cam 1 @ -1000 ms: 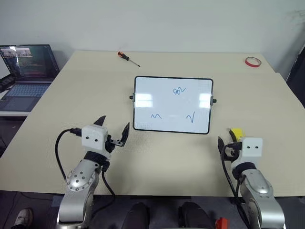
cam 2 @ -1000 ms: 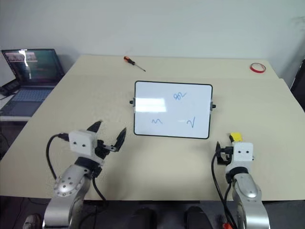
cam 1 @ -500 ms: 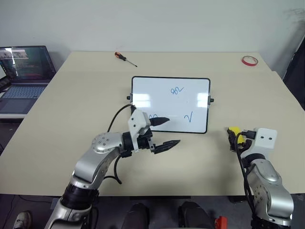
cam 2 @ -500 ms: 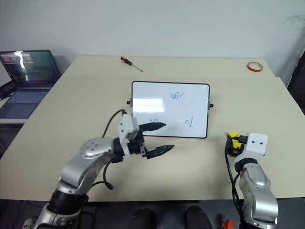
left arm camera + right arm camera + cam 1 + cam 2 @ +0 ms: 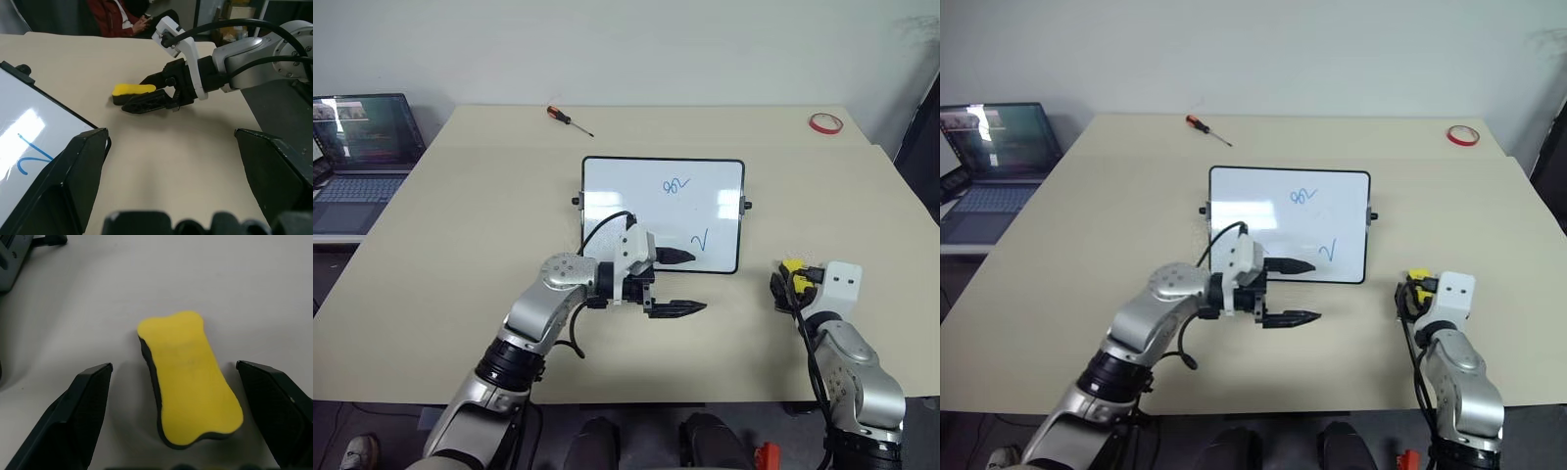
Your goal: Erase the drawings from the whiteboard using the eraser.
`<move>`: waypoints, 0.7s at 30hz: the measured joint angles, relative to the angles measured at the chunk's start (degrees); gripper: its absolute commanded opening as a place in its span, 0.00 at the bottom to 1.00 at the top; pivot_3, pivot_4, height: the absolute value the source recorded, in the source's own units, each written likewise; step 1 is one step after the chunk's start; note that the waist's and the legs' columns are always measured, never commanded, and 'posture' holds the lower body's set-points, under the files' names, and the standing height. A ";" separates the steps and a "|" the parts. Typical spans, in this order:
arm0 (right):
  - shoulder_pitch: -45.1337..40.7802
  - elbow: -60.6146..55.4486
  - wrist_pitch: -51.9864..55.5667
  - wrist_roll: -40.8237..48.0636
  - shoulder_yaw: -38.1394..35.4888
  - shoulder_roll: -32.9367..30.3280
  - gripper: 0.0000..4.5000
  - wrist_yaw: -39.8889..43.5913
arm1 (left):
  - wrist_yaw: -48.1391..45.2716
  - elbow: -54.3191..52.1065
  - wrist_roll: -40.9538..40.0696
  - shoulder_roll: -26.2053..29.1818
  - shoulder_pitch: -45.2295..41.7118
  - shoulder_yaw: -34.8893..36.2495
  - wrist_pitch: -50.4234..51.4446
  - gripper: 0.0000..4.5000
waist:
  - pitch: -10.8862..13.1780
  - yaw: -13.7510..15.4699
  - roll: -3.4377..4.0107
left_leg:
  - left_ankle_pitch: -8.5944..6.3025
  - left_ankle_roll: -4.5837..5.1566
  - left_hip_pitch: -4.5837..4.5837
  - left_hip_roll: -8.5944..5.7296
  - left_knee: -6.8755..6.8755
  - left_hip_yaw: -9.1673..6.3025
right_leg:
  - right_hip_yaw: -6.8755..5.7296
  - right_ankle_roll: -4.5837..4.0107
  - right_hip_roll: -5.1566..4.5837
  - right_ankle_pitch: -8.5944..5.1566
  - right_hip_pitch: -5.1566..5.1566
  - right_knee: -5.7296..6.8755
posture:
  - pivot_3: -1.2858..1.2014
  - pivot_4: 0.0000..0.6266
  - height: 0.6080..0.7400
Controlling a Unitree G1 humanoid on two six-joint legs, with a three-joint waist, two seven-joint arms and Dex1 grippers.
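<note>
Beside whiteboard (image 5: 663, 212), left gripper (image 5: 683, 283) swung rightward

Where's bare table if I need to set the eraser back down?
Free: the wide stretch left of the whiteboard, and the strip between it and the red tape ring. Crowded: the near edge, where the left gripper hangs, and around the eraser.
</note>
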 measured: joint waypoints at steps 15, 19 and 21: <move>-2.08 2.51 -0.66 0.60 -0.67 -0.46 0.90 -0.03 | 0.71 -0.40 1.31 0.37 0.77 0.12 -0.57 1.00 | 0.00 0.00 0.00 | 0.00 0.01 -0.01 0.00 0.01 0.00 | 0.00 0.00 -0.01 0.00 0.00 0.02 | 0.52 0.24 1.00; -2.09 2.72 -0.66 0.63 -0.75 -0.46 0.62 -0.77 | 0.69 -0.38 1.43 0.35 0.75 0.12 -0.63 1.00 | 0.00 0.00 0.00 | 0.00 0.00 0.00 0.00 0.01 0.00 | 0.00 0.00 -0.01 0.00 0.00 0.02 | 0.52 0.24 1.00; -2.09 2.94 -0.65 0.63 -0.78 -0.46 0.46 -1.11 | 0.67 -0.32 1.46 0.31 0.68 0.12 -0.68 1.00 | 0.00 0.00 0.00 | 0.00 0.01 -0.01 0.00 0.01 0.00 | 0.00 0.00 -0.01 0.00 0.00 0.02 | 0.52 0.24 1.00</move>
